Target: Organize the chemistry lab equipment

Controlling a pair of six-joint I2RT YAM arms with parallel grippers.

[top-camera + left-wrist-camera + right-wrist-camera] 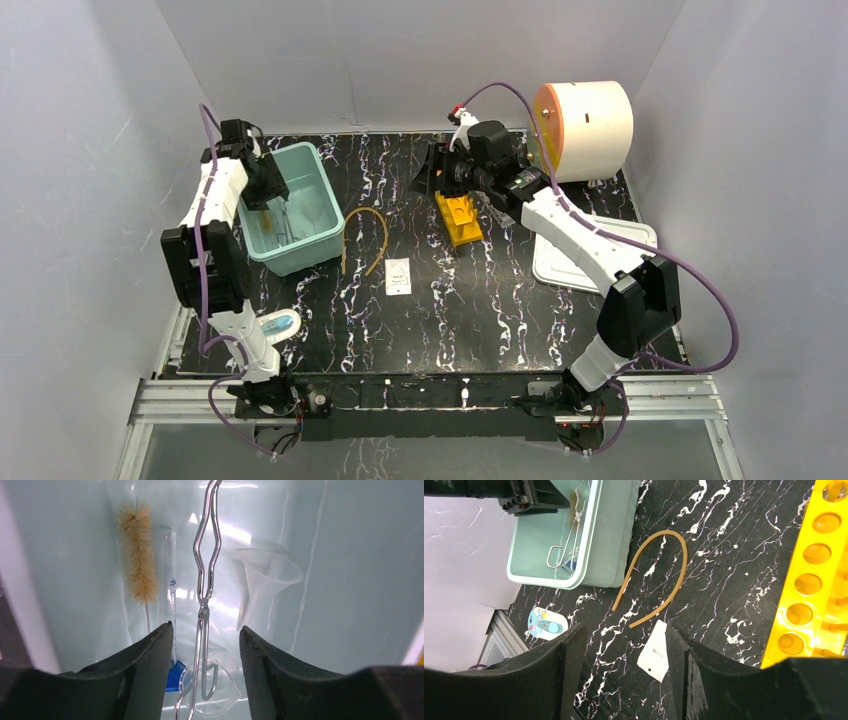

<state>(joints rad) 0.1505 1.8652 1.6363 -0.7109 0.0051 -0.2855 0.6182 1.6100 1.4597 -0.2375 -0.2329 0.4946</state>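
Note:
My left gripper hangs open and empty inside the teal bin. In the left wrist view its open gripper is above metal tongs, a bristle brush, a graduated cylinder with a blue base, a clear funnel and a small clear glass dish. My right gripper is open and empty above the far end of the yellow rack. The amber rubber tube lies on the table right of the bin; it also shows in the right wrist view.
A white card lies near the tube's end. A blue and white packet lies by the left arm's base. A white tray and a large white roll stand at the right.

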